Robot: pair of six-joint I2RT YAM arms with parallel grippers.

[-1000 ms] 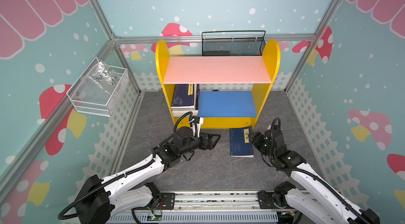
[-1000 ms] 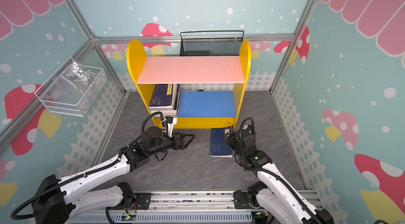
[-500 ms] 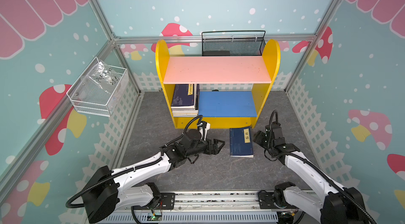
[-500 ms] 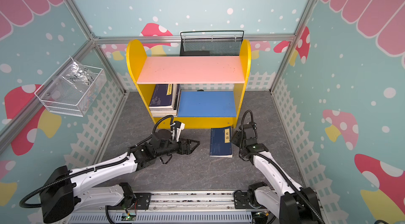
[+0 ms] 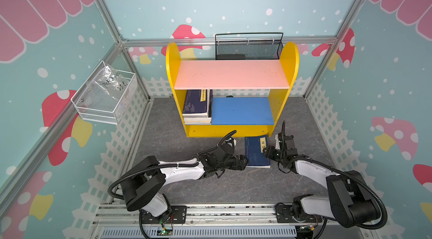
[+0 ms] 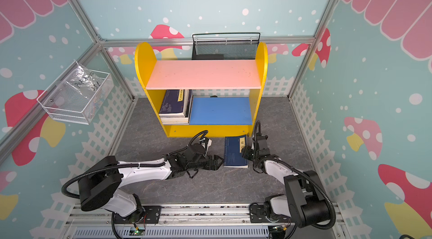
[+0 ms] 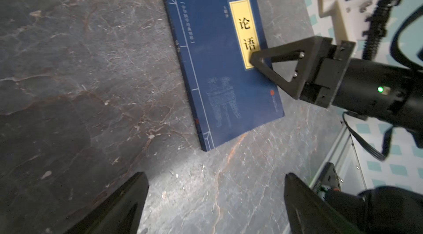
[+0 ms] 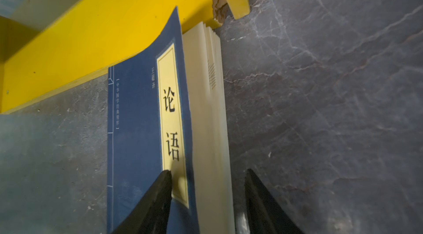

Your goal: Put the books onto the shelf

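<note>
A navy book [image 5: 256,153] [image 6: 233,153] [image 7: 224,66] [image 8: 137,118] with a yellow title label lies flat on the grey floor, its far end against the foot of the shelf [image 5: 229,130] [image 6: 205,130]. My right gripper [image 5: 265,152] [image 6: 244,152] [image 8: 208,171] is open and straddles the book's right page edge. One finger [image 7: 258,60] rests on the label; the other is low beside the pages, not touching them. My left gripper [image 5: 244,163] [image 6: 218,162] [image 7: 215,175] stands wide open just short of the book's near left corner, holding nothing. Several books [image 5: 197,104] [image 6: 174,104] lie stacked at the left of the blue lower board.
A black mesh basket [image 5: 247,47] hangs behind the shelf. On the left wall is a white wire basket [image 5: 105,100] with a plastic bag in it. White fence panels line the floor's edges, and a metal rail [image 5: 210,212] runs along the front.
The left arm has reached rightward to the book's near left corner. The right gripper has dropped onto the book's right edge and its jaws have narrowed.
</note>
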